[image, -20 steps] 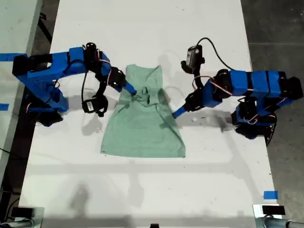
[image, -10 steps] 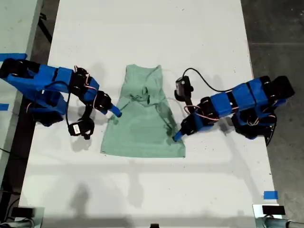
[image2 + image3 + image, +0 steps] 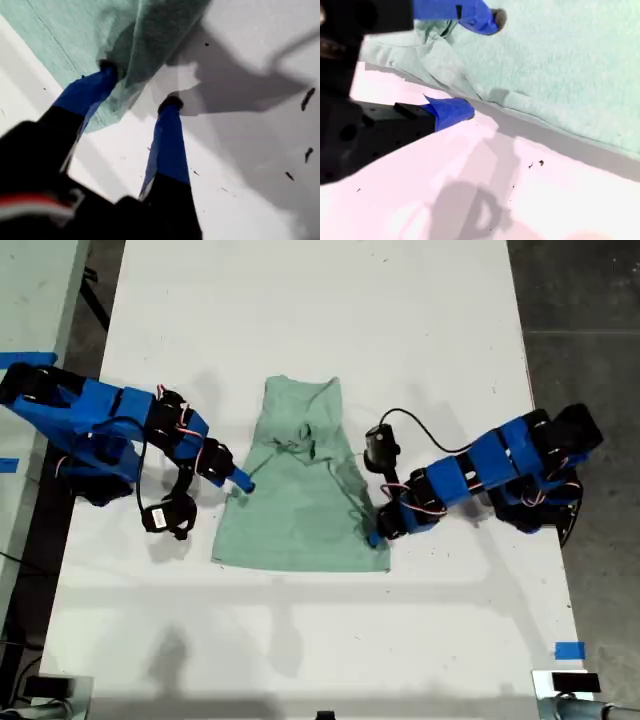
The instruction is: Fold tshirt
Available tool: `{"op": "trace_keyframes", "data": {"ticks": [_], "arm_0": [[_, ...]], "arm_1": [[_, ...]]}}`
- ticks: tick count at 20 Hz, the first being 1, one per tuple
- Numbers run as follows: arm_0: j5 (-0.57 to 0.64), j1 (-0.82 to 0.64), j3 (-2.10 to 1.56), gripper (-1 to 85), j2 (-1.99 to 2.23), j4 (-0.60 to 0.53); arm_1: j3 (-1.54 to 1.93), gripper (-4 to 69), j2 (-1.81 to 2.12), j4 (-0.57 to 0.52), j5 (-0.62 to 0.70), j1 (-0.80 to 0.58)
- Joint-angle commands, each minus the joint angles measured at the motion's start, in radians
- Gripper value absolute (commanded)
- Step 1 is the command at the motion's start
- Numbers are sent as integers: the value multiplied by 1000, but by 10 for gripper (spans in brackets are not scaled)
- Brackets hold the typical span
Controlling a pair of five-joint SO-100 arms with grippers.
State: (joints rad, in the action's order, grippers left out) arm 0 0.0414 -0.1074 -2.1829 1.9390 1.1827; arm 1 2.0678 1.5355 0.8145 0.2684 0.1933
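The tshirt (image 3: 300, 490) lies partly folded on the white table (image 3: 320, 300), between my two grippers. My first gripper (image 3: 137, 85) and my second gripper (image 3: 470, 62) are each spread apart astride a shirt edge.

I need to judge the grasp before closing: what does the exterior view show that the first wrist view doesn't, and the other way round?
Only the exterior view: the whole pale mint-green cloth tshirt, a blue arm at its left in that view, another blue arm at its right, and a blue tape piece.
Only the first wrist view: my first gripper open, one blue finger at the cloth's edge, the other over bare table.
Both: the tshirt and the white table.
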Motion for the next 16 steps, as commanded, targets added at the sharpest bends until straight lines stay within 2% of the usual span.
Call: {"op": "trace_keyframes", "data": {"ticks": [1, 2, 5, 11, 16], "arm_0": [[-9, 17, 6, 236, 55, -20], [-9, 18, 3, 235, 55, -23], [-9, 18, -2, 235, 55, -37], [-3, 18, -3, 235, 54, -60], [-6, 23, -3, 236, 55, -60]], "arm_1": [[-46, 105, -29, -38, 12, 6], [-41, -8, -29, -31, 9, 6], [-48, -10, -21, -3, 2, 11], [-186, -9, 161, 354, 74, -15], [-560, -9, 2, 499, 149, -61]]}}
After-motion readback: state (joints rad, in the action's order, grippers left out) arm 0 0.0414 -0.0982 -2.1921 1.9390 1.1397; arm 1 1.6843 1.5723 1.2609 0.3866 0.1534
